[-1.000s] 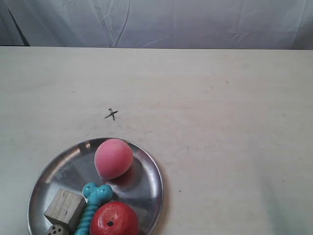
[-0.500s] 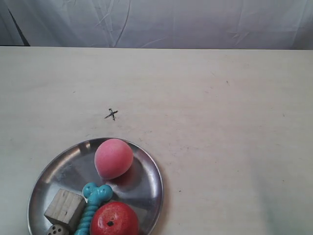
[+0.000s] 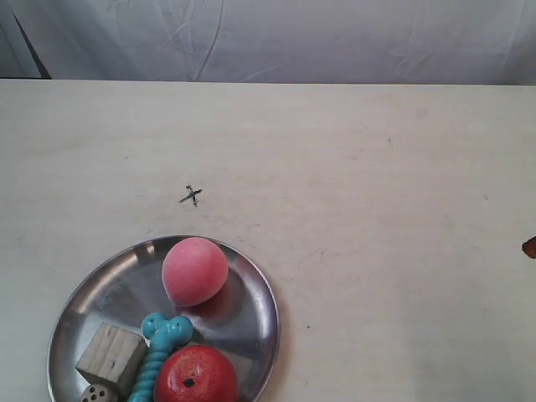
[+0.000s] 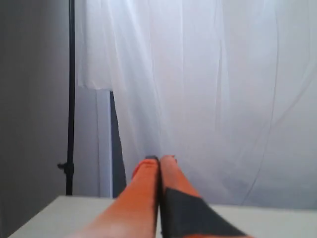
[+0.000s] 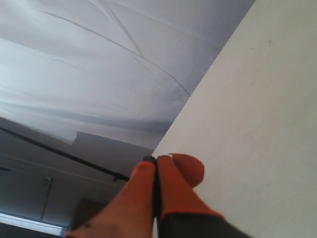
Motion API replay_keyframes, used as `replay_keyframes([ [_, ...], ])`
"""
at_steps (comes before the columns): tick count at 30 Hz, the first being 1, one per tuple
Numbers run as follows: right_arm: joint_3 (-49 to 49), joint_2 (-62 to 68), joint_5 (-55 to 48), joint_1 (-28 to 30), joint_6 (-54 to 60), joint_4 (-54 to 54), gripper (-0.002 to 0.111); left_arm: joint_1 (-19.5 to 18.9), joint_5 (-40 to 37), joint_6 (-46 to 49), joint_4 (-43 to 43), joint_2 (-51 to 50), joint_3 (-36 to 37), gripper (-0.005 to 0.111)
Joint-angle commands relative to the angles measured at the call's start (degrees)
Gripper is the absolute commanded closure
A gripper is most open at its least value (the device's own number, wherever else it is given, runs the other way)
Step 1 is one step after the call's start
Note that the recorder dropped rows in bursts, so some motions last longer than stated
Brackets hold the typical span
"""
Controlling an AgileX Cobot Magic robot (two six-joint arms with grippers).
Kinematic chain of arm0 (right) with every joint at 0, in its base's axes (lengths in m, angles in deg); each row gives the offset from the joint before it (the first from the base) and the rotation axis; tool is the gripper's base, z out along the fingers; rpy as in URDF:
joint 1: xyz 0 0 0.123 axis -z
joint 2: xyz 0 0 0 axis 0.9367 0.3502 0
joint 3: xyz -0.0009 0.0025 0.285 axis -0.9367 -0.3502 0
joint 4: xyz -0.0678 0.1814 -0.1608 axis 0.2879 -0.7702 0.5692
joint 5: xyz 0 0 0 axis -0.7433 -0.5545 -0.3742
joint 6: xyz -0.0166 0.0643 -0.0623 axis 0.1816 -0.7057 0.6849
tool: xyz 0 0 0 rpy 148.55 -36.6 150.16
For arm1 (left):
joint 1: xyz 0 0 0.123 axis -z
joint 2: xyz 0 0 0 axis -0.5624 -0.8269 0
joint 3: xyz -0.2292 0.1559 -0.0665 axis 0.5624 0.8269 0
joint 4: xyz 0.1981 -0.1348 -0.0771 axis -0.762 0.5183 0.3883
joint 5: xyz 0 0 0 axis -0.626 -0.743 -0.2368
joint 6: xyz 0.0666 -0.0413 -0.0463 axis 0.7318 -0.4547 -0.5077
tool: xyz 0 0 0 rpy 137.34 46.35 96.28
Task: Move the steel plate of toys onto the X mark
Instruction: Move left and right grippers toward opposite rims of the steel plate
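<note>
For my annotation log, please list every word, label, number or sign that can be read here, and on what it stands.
"X": the hand-drawn X mark on the table.
Dark dots on the small wooden die: cut off by the frame, count unclear.
No words, brands or numbers visible.

Ext. view: steel plate [image 3: 113,280] on tabletop [image 3: 377,209] at btm-L of frame, cut by btm edge; X mark [image 3: 192,196] on tabletop beyond plate's far rim, apart from it; curtain [image 3: 293,38] behind tabletop's far edge. In plate: ball [image 3: 194,270] at far side, nearest X mark; bone [image 3: 159,352] at ctr, running toward btm edge; cube [image 3: 111,358] just L of bone; die [image 3: 99,393] just nearer than cube; apple toy [image 3: 195,375] against bone's R side.
</note>
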Motion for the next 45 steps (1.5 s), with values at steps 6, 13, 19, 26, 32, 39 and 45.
replay_keyframes([
  [6, 6.03, -0.44, 3.28, 0.32, 14.84, -8.17, 0.108, -0.18, -3.40, -17.03, -0.36, -0.55, -6.27, 0.106],
  [13, 17.17, 11.87, -2.87, 0.32, 21.15, 4.33, 0.108, 0.75, -21.12, -17.19, 0.04, -19.46, -22.66, 0.106],
  [19, 23.17, 34.93, -12.70, -3.02, 21.15, 20.15, 0.108, 6.77, -31.77, -17.19, -0.54, -39.80, -34.07, 0.106],
  [26, 30.13, 60.29, -24.26, -5.21, 29.00, 17.66, 0.108, 7.91, -51.37, -12.48, 11.93, -58.88, -36.57, 0.106],
  [32, 31.19, 73.99, -28.15, -5.21, 47.32, -1.39, 0.108, 3.40, -57.65, 3.29, 30.08, -69.37, -36.39, 0.106],
  [39, 31.19, 81.80, -31.15, -5.21, 58.64, -10.92, 0.108, -6.74, -61.45, 18.67, 41.18, -76.73, -30.48, 0.106],
  [45, 31.19, 84.34, -28.13, -6.45, 59.04, -10.92, 0.108, -7.16, -59.96, 18.79, 36.15, -82.79, -28.33, 0.106],
])
